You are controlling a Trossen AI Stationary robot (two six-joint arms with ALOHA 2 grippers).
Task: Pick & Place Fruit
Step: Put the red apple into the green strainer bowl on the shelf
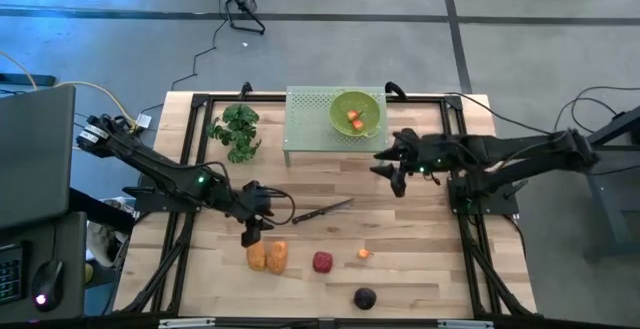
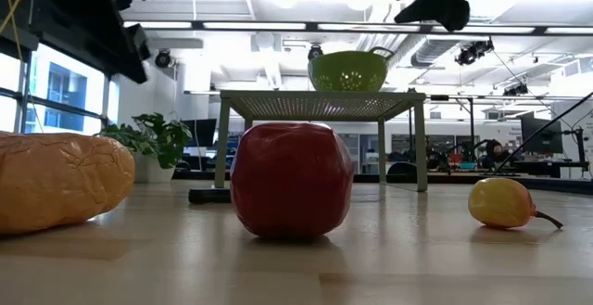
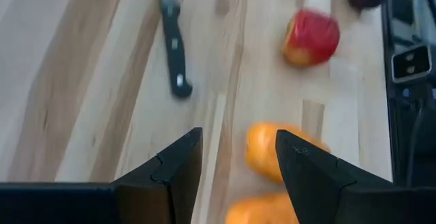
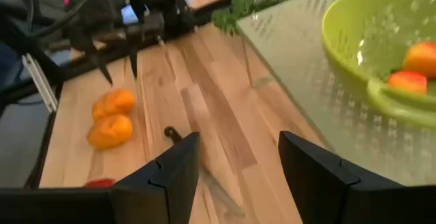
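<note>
Two orange pieces point(image 1: 267, 257) are lying just under your left gripper point(image 1: 252, 234), its fingers hanging apart and empty; your right gripper point(image 1: 397, 182), likewise spread, is hovering beside the green colander point(image 1: 372, 121).

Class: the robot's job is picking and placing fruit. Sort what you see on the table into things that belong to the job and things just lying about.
Belongs to the job:
two orange fruits
red apple
purple plum
small orange fruit
green bowl already holding fruit
left end effector, open above the orange fruits

Just lying about:
knife
leafy bunch
</note>
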